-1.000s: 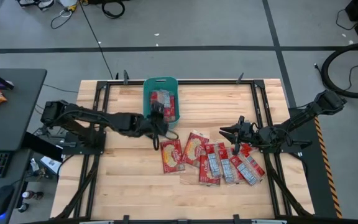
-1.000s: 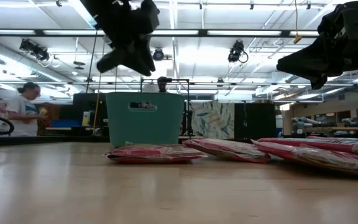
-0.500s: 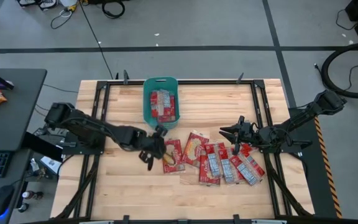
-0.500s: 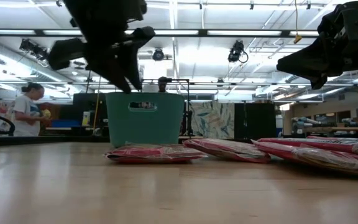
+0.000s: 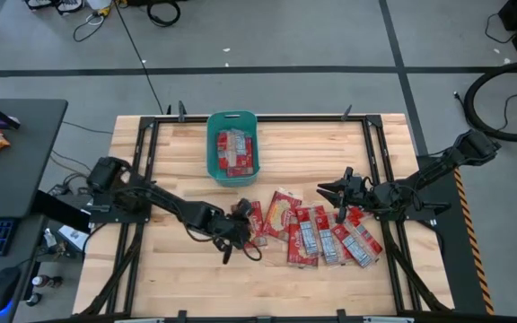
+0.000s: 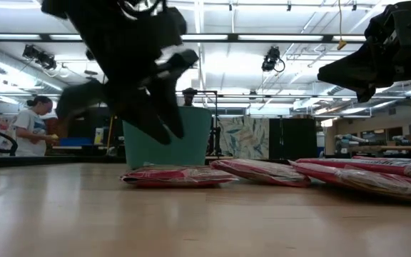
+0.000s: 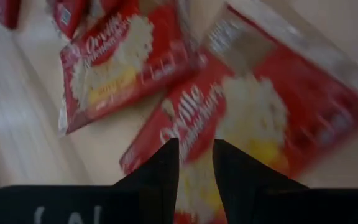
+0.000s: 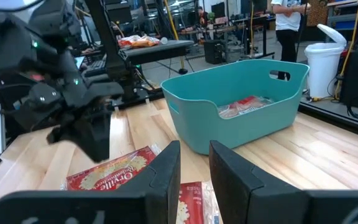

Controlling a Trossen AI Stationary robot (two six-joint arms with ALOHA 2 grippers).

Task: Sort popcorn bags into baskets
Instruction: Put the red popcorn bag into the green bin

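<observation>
I see the left gripper has swung from the teal basket down to the leftmost popcorn bag, fingers a narrow gap apart, holding nothing. Several bags lie in the basket. Right gripper unchanged above the row, nearly closed, empty.

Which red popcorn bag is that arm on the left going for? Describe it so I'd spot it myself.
Start at the teal basket near the table's far edge, then look toward the near edge to the row of popcorn bags. The left gripper hovers over the bag at the row's left end, the one farthest from the right gripper.
</observation>
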